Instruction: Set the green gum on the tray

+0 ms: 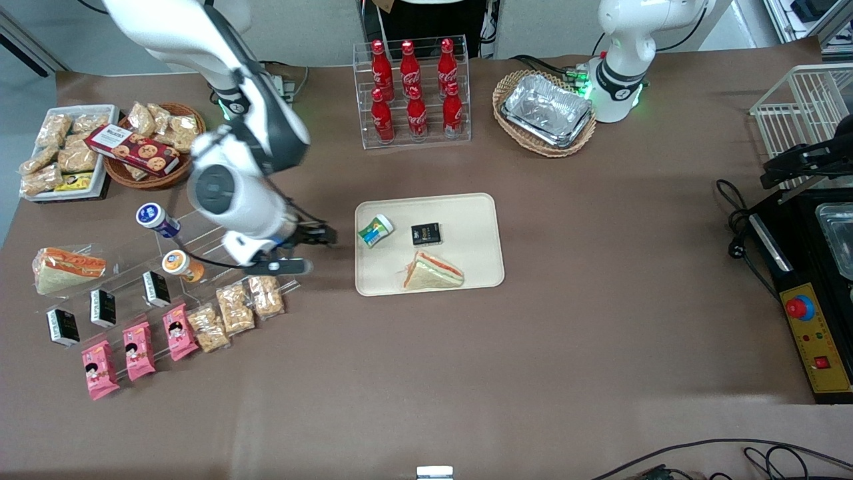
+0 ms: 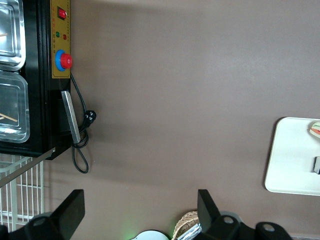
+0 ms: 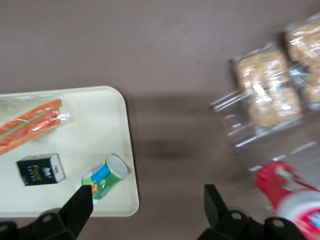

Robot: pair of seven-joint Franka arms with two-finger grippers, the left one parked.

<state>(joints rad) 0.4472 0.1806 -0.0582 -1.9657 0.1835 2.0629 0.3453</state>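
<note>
The surface [image 1: 533, 347] is matt brown. The tray [image 1: 476, 220] looks like smooth cream plastic; the gum [image 1: 375, 231] on it has a glossy label. The black end effector [image 1: 318, 235] hangs beside the tray. The foil trays [image 1: 548, 109] gleam in a woven basket [image 1: 506, 87].

My front feed is bright and even, with the arm's soft shadow on the brown surface [image 1: 533, 333]. The right wrist feed is motion-blurred; snack packets [image 3: 267, 87] look smeared.
</note>
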